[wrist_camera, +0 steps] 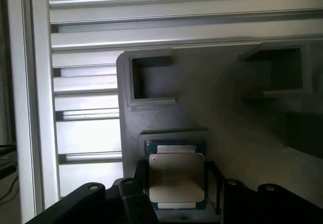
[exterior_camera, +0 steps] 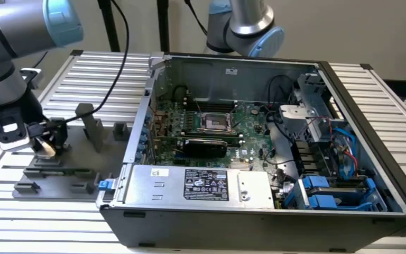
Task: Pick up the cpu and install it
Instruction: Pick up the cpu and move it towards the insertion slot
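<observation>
The cpu (wrist_camera: 176, 177), a flat square chip with a silvery top and a thin green edge, sits in a recess of the grey fixture plate (wrist_camera: 237, 133). My gripper (wrist_camera: 176, 196) straddles it, with a black finger against each side edge. In the exterior view the gripper (exterior_camera: 46, 148) is low over the fixture plate (exterior_camera: 62, 177) at that view's left, and the bright cpu (exterior_camera: 45, 146) shows between its fingers. I cannot tell whether the chip has left the recess. The motherboard's socket (exterior_camera: 213, 123) lies inside the open computer case (exterior_camera: 259, 211), well to the right.
Upright grey blocks (exterior_camera: 90, 127) stand on the fixture plate close to the gripper. A silver labelled power-supply box (exterior_camera: 199, 185) fills the case's near side, and cables and blue drive brackets (exterior_camera: 330, 193) crowd its right. A second arm's base (exterior_camera: 245, 29) stands behind the case. Slatted aluminium table (exterior_camera: 104, 69) surrounds everything.
</observation>
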